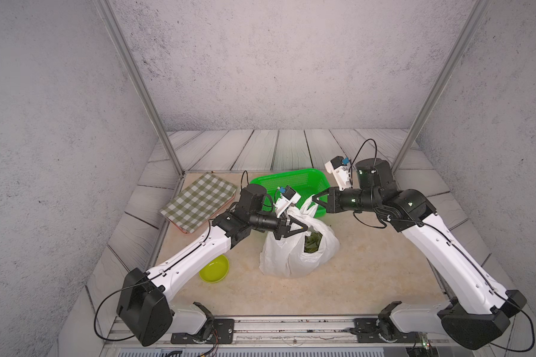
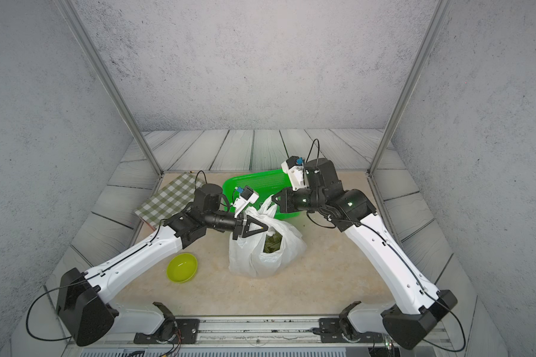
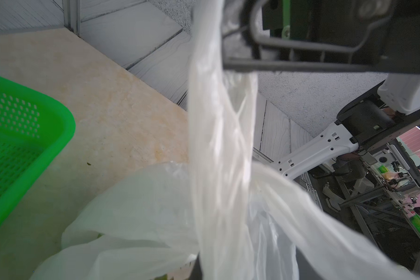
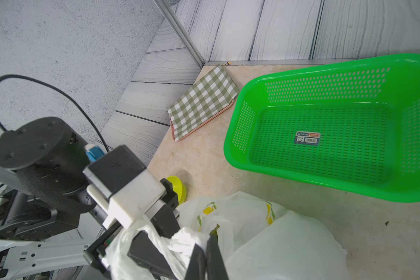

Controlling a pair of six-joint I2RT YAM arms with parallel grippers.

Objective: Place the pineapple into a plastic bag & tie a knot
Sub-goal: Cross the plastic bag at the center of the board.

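Though half-hidden, pineapple (image 1: 313, 242) inside plastic bag (image 1: 287, 259).

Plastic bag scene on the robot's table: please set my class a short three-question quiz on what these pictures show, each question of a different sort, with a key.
1. True or false: the green basket holds fruit.
2. What is the right gripper shut on?
3. The yellow-green bowl sits: A in the basket; B on the checked cloth; C on the table, close to the left arm.
Key: 1 false, it holds only a label. 2 a handle strip of the plastic bag. 3 C.
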